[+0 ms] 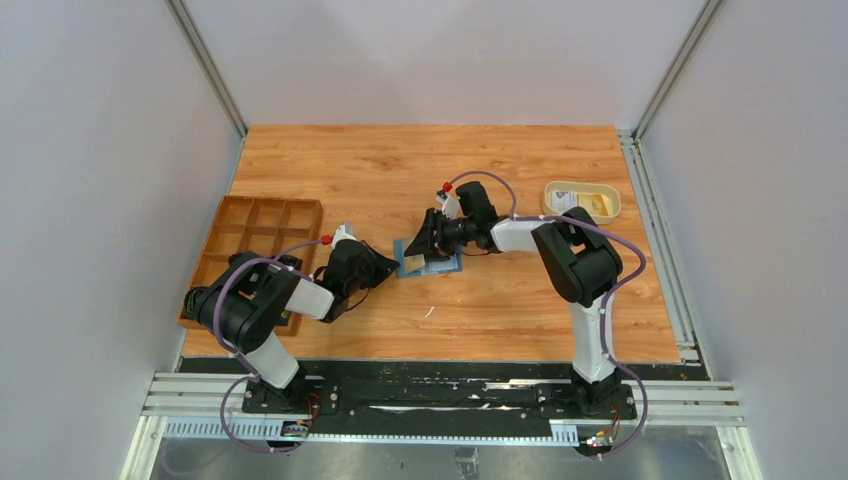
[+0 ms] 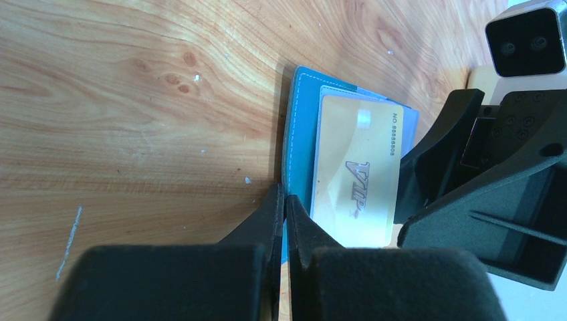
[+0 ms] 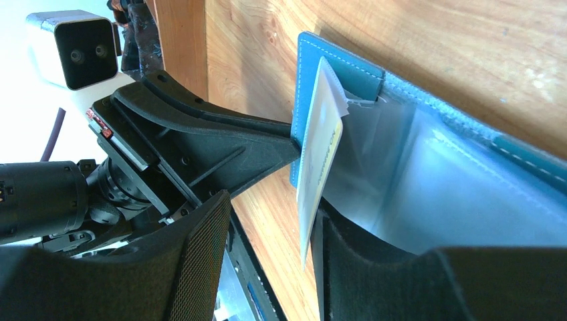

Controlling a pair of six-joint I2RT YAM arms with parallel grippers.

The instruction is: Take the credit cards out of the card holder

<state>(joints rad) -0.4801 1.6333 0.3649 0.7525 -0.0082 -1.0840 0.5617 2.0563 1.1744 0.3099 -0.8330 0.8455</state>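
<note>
The left gripper (image 2: 285, 212) is pressed together on the edge of the flat blue folding card holder (image 2: 302, 134), anchoring it open at mid wooden table (image 1: 500, 300). The right gripper (image 3: 271, 212), jaws spread, straddles the pale yellow credit card (image 3: 319, 144), apparently to extract it.

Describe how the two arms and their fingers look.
The left arm and right arm share black joint housings, white links and purple cables, each with a red cap near the wrist. The fingers are black, wedge-shaped and braced. White two-lens camera boxes top the wrists.
</note>
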